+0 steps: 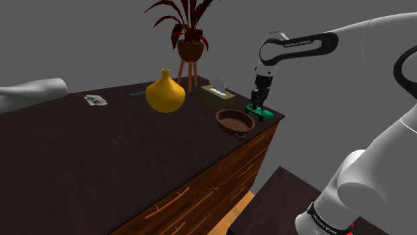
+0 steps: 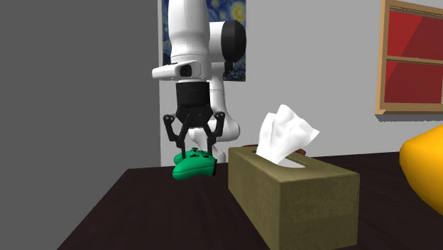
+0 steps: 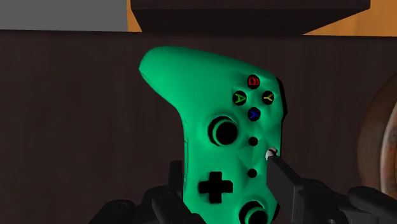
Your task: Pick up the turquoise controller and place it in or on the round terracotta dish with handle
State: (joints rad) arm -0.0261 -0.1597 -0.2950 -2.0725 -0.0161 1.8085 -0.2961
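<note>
Green controller (image 3: pixel 210 121) is clasped by the tool (image 2: pixel 195 151) beside the brown dish (image 1: pixel 235 121).

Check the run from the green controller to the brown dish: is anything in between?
Nothing visible. The controller, in the gripper, is right beside the dish, bare tabletop between them; the tissue box stands clear of that line.

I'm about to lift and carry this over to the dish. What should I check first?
1. Grip: end effector shut on the green game controller: ok.
2. Lift: controller raised off the dark wooden dresser top: cannot tell.
3. Target: round brown dish with handle is empty: ok.
4. Path: stretch from controller to dish unobstructed: ok.
5. Neighbour: olive tissue box stands off that path: ok.
</note>
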